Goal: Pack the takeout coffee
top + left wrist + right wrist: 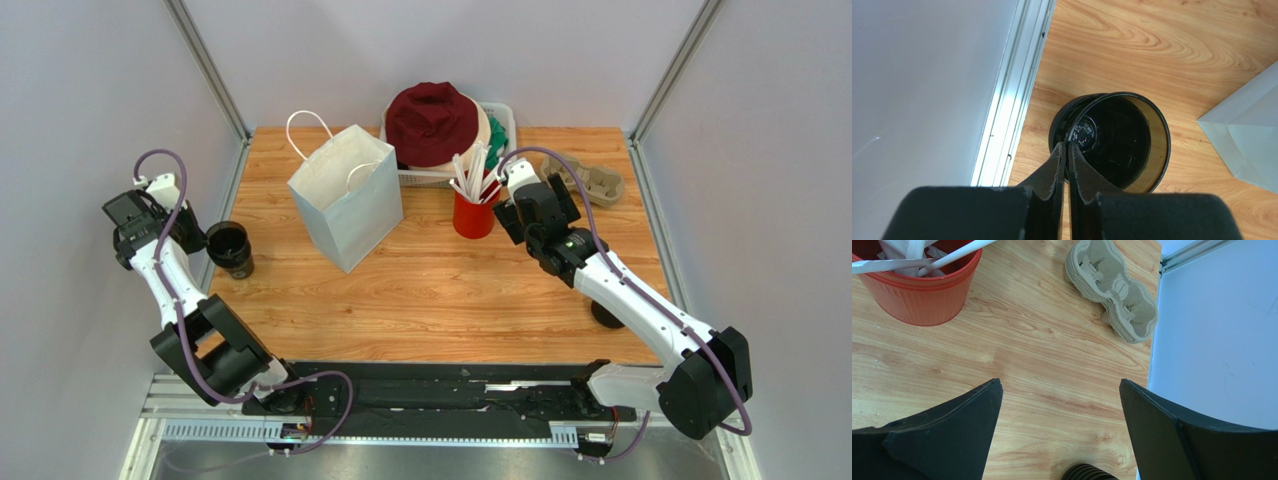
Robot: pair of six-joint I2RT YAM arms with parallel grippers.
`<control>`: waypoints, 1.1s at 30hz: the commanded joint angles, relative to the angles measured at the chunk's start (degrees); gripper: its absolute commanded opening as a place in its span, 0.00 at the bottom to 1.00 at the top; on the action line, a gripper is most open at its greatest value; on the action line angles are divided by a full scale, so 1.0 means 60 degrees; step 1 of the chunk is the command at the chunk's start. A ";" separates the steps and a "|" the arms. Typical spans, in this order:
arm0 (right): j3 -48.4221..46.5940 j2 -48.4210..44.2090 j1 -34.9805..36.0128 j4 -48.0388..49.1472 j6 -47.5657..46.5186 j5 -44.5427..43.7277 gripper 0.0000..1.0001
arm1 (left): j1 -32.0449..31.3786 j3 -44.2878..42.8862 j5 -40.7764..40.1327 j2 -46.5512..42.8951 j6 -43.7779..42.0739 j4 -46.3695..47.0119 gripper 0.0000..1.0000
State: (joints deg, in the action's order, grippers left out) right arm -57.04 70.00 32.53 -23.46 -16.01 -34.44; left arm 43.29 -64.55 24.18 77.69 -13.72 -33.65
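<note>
Far left, by the table's (450, 300) left edge: coffee cup (1132, 150), lidless, nipped at its near rim by the left gripper (1067, 147), jaws closed thin on the wall, one finger inside, one outside. Centre: white paper bag (345, 195), well apart from the cup. Right: right gripper (1059, 385) above bare wood, jaws spread wide, holding nothing, near red cup (922, 295) and cardboard cup tray (1112, 290).

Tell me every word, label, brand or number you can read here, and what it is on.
No text can be read.
Inside the coffee cup: pale specks, too blurred to tell whether they are print.
On the paper bag, red cup and cardboard cup carrier: no print visible.
</note>
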 commanded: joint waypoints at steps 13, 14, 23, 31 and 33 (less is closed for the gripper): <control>-0.0177 -0.0431 -0.0046 0.0190 0.0149 -0.0047 0.94 | 0.0285 -0.0959 0.0846 -0.1083 0.0616 -0.0031 0.05; -0.0177 -0.0431 -0.0032 0.0190 0.0149 -0.0047 0.94 | 0.0285 -0.1047 0.0920 -0.1112 0.0630 -0.0133 0.05; -0.0147 -0.0504 -0.0046 0.0219 0.0120 -0.0076 0.94 | 0.0300 -0.2160 0.1740 -0.1391 0.0645 -0.0705 0.06; -0.0206 -0.0475 -0.0076 0.0263 0.0192 -0.0325 0.95 | 0.0300 -0.2629 0.2983 -0.1800 0.0294 -0.1334 0.07; -0.0206 -0.0475 -0.0134 0.0263 0.0207 -0.0311 0.95 | 0.0300 -0.2819 0.3379 -0.1888 0.0163 -0.1568 0.08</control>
State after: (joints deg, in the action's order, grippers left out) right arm -57.04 68.27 32.47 -23.49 -15.90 -34.83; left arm 44.42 -77.97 37.36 69.01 -10.90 -40.05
